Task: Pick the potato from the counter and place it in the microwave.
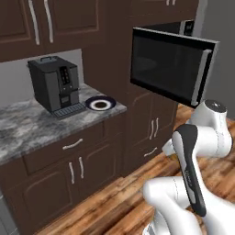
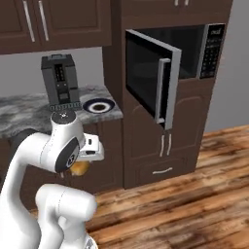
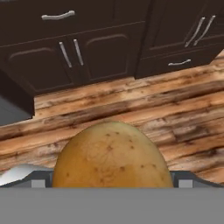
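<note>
My gripper (image 3: 111, 183) is shut on the potato (image 3: 111, 155), a golden-brown speckled lump that sits between the fingertips in the hand view. From the right base view the potato (image 2: 80, 168) hangs under the hand, low in front of the dark cabinets and well below the counter (image 2: 24, 111). The microwave (image 2: 182, 46) sits in the tall cabinet to the right, its grey door (image 2: 153, 75) swung open toward me and its dark inside exposed. In the left base view the open door (image 1: 170, 64) juts out above my arm, beside the counter (image 1: 27, 124).
A black coffee machine (image 1: 55, 82) and a dark-rimmed plate (image 1: 100, 103) stand on the counter's right end. Drawers and cabinet doors with silver handles (image 3: 70, 52) face the hand. Wooden floor (image 2: 185, 204) stretches in front of the microwave cabinet.
</note>
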